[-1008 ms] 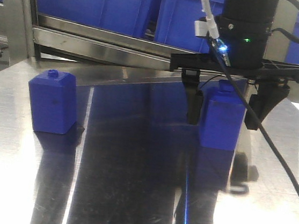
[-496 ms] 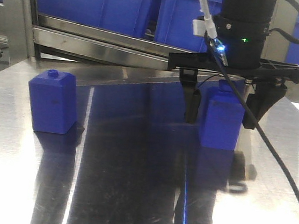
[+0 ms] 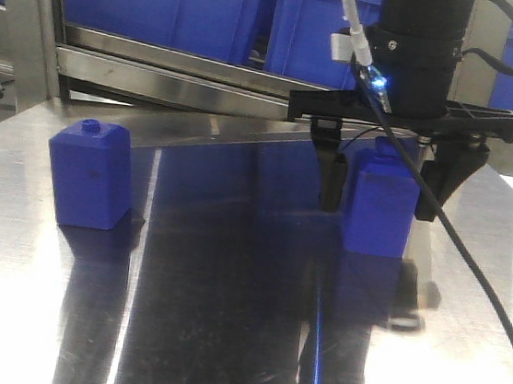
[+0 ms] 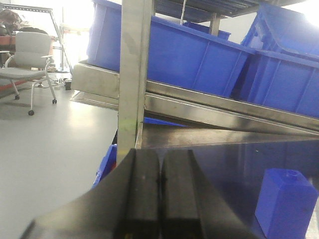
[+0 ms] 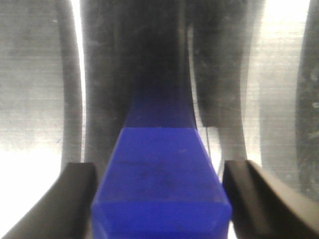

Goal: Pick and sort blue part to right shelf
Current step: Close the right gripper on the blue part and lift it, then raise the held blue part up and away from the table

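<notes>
The blue part (image 3: 379, 226) that the task concerns stands upright on the steel table (image 3: 224, 318). Its long axis is vertical and it has a small knob on the top. The right gripper (image 3: 379, 209) hangs over it from twelve o'clock with the jaws apart. One finger is at nine o'clock of the part and the other at three o'clock, so the part is between them and not beside them. In the right wrist view the part fills the middle and the two fingers (image 5: 75, 201) lie just beside its flat sides. I cannot tell whether the pads already touch it. I judge that nothing is clamped yet.

The left gripper (image 4: 159, 194) has its jaws pressed together and holds nothing. A second blue part (image 3: 91, 175) stands well apart, at nine o'clock of the first one. In the left wrist view it is at four o'clock of the left gripper.

The right arm is clearly the nearer one. In my judgement the coming move needs only that the jaws close along the nine-to-three line, and then a lift. The blue bins (image 3: 212, 11) are behind, at twelve o'clock. Which place is the right shelf, the views do not show.
</notes>
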{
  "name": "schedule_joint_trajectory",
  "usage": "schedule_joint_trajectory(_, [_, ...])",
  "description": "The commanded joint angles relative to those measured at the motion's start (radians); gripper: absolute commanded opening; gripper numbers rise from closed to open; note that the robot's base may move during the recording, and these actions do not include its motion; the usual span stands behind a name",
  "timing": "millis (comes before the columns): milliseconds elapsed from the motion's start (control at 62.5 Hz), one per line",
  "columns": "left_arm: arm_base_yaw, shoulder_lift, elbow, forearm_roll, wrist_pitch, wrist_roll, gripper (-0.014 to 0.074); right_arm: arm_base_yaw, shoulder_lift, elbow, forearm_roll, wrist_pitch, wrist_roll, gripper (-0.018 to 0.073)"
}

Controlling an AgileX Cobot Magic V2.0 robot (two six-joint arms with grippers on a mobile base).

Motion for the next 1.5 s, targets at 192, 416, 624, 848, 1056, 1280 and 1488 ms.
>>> schedule_joint_trajectory(192, [0.0,-0.021,0.022,-0.009,-0.091,0.0,0.0123,0.001,-0.05,-0.021,-0.008,-0.002,-0.002,0.0368])
schedule_joint_trajectory(416, [0.0,-0.021,0.022,-0.009,-0.091,0.0,0.0123,0.001,-0.056,-0.021,-0.008,-0.001,-0.002,0.0368])
schedule_joint_trajectory(624, [0.0,-0.021,0.022,-0.009,-0.091,0.0,0.0123,0.001,-0.134,-0.016,-0.043,-0.021,-0.063,0.0368])
schedule_joint_trajectory(848, [0.0,-0.021,0.022,-0.009,-0.091,0.0,0.0123,-0.024,-0.315,0.15,-0.017,-0.266,-0.246,0.0368])
schedule_joint_trajectory(1056, [0.0,-0.021,0.022,-0.009,-0.091,0.0,0.0123,-0.096,-0.465,0.334,0.043,-0.432,-0.487,0.0368])
schedule_joint_trajectory(1280, [0.0,-0.021,0.022,-0.009,-0.091,0.0,0.0123,-0.214,-0.625,0.516,0.075,-0.603,-0.614,0.0368])
schedule_joint_trajectory(1488, [0.0,-0.021,0.022,-0.009,-0.091,0.0,0.0123,-0.332,-0.792,0.693,0.074,-0.848,-0.614,0.0368])
